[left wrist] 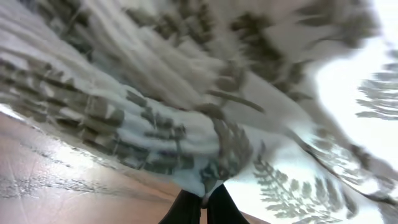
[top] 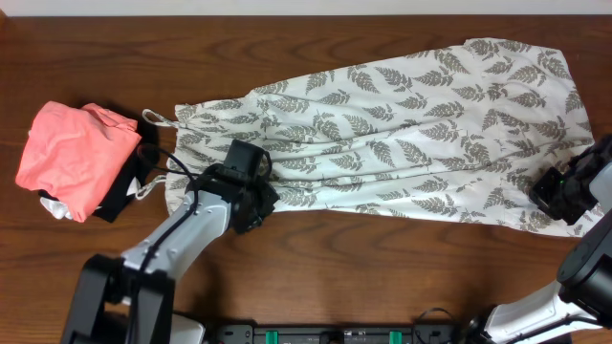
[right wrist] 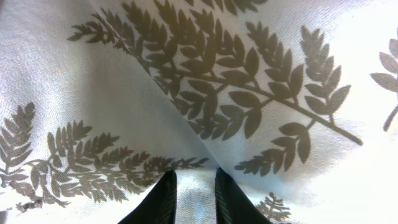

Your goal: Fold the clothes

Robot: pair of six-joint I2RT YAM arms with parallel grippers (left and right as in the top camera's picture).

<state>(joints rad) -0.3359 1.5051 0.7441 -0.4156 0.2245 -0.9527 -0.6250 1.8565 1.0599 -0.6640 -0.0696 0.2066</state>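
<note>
- Left gripper (left wrist: 202, 198) is closed right down, its two dark fingers pinching a bunched fold at the edge of the clothes (top: 402, 124); the cloth rises from the tips in tight gathers.
- Right gripper (right wrist: 194, 182) stands at a narrow gap, with the same cloth lying ungripped under its fingers and spreading upward from them.
- From overhead, the left gripper sits on the near long edge of the clothes, toward the strap end, and the right gripper is at the near corner of the wide hem.
- The clothes lie spread lengthwise across the brown table (top: 316, 38), narrow strap end to the left, broad hem to the right, reaching almost to the far edge.
- The cloth is thin and white with grey fern leaves all over; long creases run along its middle.
- Thin white straps loop off the left end.
- A folded pink garment (top: 72, 153) lies just beside the strap end, on top of a black cloth (top: 124, 196).
</note>
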